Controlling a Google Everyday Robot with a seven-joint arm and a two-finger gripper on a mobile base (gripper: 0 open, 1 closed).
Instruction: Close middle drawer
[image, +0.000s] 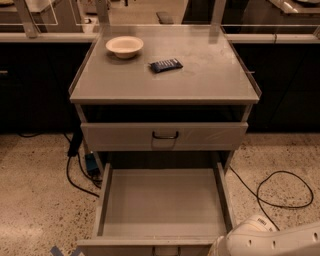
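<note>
At the near edge of the scene, low in the grey metal cabinet, the wide, shallow grey metal middle drawer (162, 202) stands pulled far out toward the camera. Its box is bare inside and its low front panel is cut off by the frame's bottom edge, so closing it will likely take a straight push away on that panel. Just to its right, at the near right corner, a white rounded arm casing (270, 240) reaches in, probably placed to bring the gripper to the drawer front. The gripper itself lies out of frame below, so I cannot tell whether it is open or closed. Above, the grey upper drawer (210, 136) with a dark loop handle (165, 135) sits nearly shut. On the tabletop (210, 80) rest a cream round bowl (124, 46) at far left and a dark blue snack packet (166, 65) near centre, both out of the drawer's path.
</note>
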